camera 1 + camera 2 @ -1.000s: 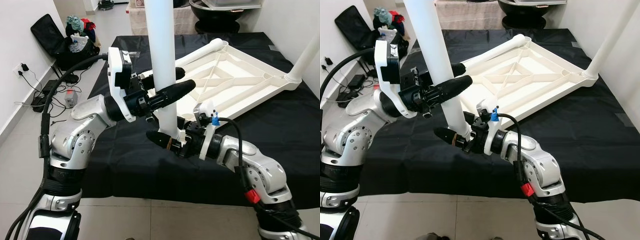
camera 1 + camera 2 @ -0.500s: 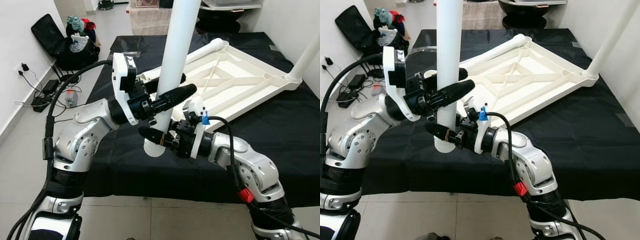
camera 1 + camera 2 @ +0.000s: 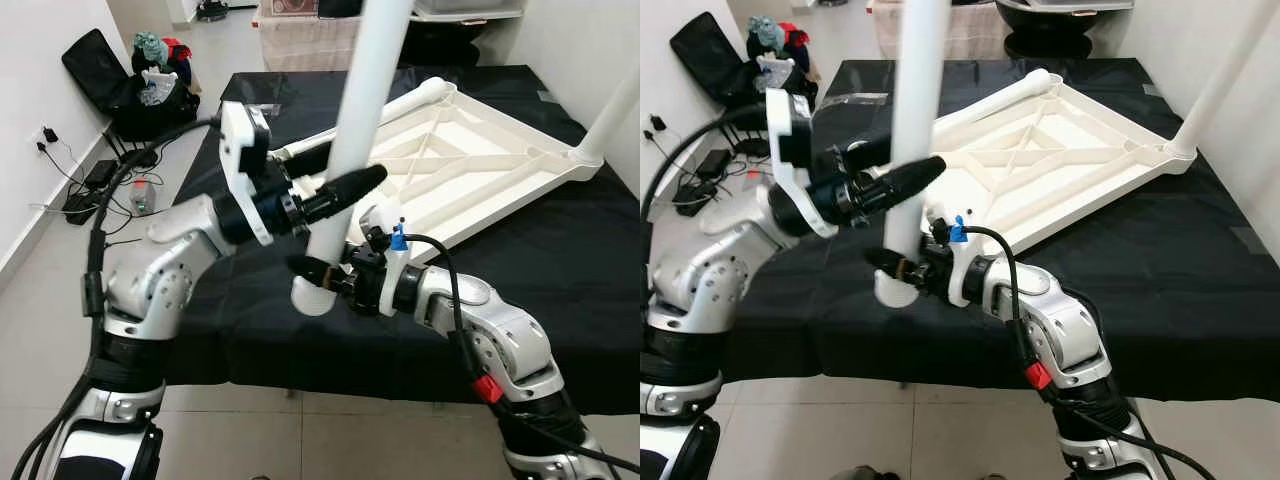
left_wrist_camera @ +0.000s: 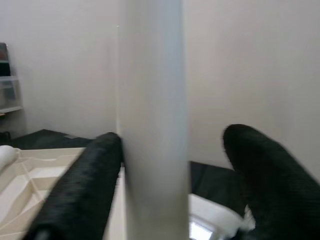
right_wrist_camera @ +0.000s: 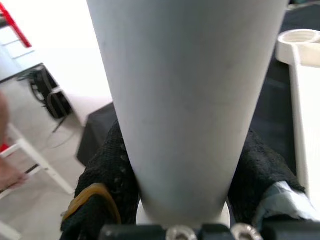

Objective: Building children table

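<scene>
At 9 o'clock of tabletop point(image 3: 470, 170) | table leg point(image 3: 345, 160) clamped by right gripper point(image 3: 318, 272), left gripper point(image 3: 335, 185) loosely straddling | risk: leg slipping, missing socket.

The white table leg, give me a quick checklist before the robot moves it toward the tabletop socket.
1. Right gripper clamped on the white table leg near its lower end: ok.
2. Left gripper around the leg higher up: ok, though one finger stands off it in the left wrist view.
3. Leg upright: not ok, tilted.
4. Leg's lower end over the upside-down tabletop: not ok, beside its near corner.
5. Socket free: cannot tell.
</scene>
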`<state>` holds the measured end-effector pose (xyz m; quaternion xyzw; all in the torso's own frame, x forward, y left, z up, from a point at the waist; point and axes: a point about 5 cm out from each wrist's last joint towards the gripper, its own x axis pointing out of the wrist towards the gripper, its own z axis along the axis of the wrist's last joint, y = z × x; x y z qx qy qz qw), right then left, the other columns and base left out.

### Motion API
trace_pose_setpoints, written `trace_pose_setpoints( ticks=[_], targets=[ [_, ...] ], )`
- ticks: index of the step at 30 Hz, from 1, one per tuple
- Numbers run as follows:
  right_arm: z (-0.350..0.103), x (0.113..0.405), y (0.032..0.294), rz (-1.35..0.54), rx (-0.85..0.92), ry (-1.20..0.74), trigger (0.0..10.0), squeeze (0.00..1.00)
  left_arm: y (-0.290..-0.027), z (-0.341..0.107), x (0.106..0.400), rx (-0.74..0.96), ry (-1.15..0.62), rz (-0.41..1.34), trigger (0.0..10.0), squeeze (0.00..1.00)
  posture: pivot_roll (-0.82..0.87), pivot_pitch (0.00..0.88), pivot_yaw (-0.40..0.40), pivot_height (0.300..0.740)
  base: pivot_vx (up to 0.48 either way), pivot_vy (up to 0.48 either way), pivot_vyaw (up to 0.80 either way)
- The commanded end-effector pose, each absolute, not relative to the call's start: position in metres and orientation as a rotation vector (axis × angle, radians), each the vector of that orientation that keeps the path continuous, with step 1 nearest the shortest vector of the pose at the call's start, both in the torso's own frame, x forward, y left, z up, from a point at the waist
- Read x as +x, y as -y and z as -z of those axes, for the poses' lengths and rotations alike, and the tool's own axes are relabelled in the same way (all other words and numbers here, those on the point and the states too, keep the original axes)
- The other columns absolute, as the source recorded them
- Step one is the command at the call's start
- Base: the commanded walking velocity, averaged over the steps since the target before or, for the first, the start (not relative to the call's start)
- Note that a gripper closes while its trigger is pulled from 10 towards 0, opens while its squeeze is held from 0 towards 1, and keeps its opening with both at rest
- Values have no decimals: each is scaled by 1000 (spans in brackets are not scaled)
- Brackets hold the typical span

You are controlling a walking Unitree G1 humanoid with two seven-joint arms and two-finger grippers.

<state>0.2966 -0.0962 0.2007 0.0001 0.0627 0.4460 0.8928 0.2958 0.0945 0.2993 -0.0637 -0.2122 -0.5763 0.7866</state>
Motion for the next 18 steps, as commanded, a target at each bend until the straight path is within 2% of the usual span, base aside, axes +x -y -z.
trace_pose_setpoints(
  ticks=[1, 9, 12, 15, 16, 18],
  targets=[
    [-199, 298, 96, -912, 3, -141, 0, 0, -94, -304, 294, -146, 460, 1261, 10000, 1000, -38, 102, 47, 740, 0, 0, 0],
    [-198, 301, 99, -870, -47, -139, 0, 0, -97, -312, 298, -195, 466, 1228, 10000, 1000, -37, 103, 47, 740, 0, 0, 0],
    [-198, 307, 109, -805, -223, -75, 0, 0, -115, -332, 311, -291, 413, 1135, 10000, 1000, -36, 101, 50, 740, 0, 0, 0],
    [-200, 306, 109, -816, -223, -61, 0, 0, -119, -337, 312, -298, 406, 1128, 10000, 1000, -36, 101, 50, 740, 0, 0, 0],
    [-203, 305, 110, -833, -240, -49, 0, 0, -123, -341, 315, -282, 388, 1117, 10000, 8, -34, 98, 53, 740, 0, 0, 0],
    [-205, 305, 110, -844, -254, -41, 0, 0, -126, -344, 317, -270, 376, 1109, 10000, 8, -34, 98, 53, 740, 0, 0, 0]
  ],
)
